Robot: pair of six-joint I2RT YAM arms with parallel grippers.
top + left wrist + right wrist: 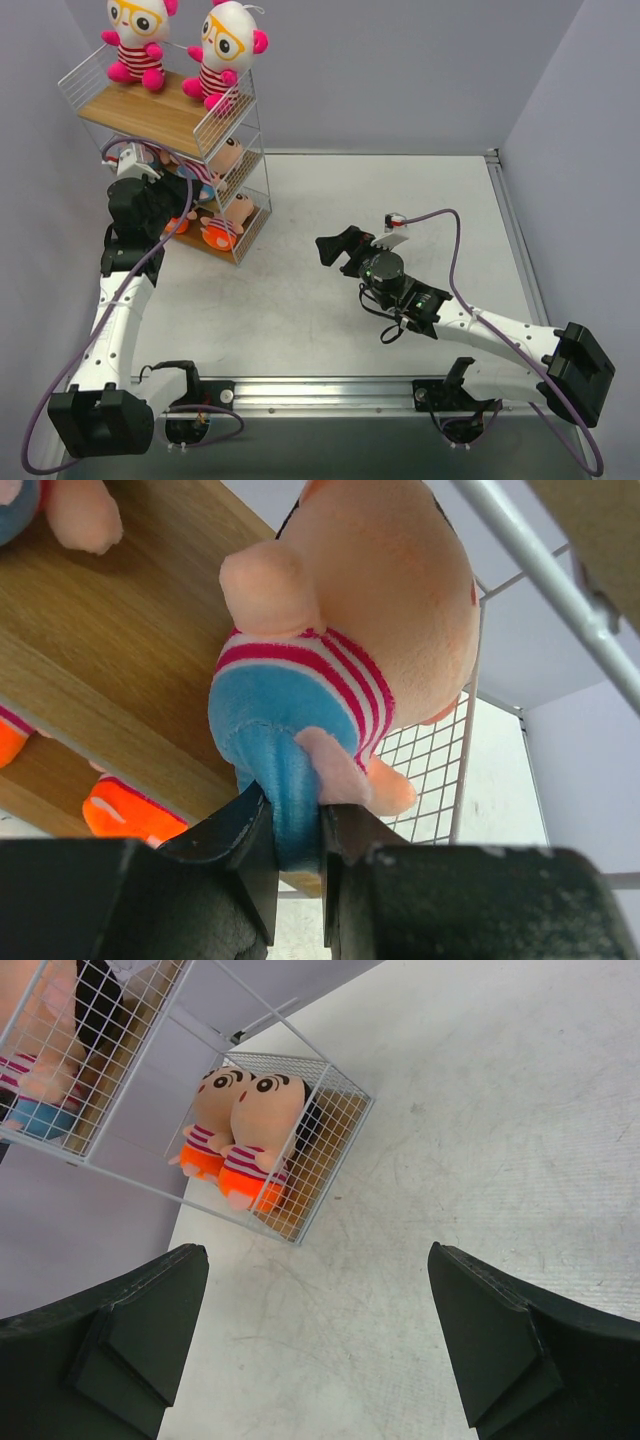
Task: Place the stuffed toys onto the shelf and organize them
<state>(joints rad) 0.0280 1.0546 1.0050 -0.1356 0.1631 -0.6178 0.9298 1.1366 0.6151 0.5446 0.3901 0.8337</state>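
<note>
The shelf (140,112) stands at the table's far left. Two white-headed stuffed toys (137,35) (228,50) with yellow glasses sit on its top board. My left gripper (183,187) reaches into the middle tier. In the left wrist view that gripper (297,825) is shut on the blue leg of a peach toy in a striped shirt (300,690), which rests on the wooden board (120,650) against the mesh. A second blue-bottomed toy (60,505) lies further along. Two orange-bottomed toys (215,1125) (262,1135) sit in the bottom tier. My right gripper (362,240) (315,1255) hangs open over the bare table.
The grey table (400,200) is walled in on three sides by grey panels, with a metal rail (510,230) along its right edge. Purple cables (450,250) loop off both arms. The shelf's wire mesh (340,1130) stands at the ends of each tier.
</note>
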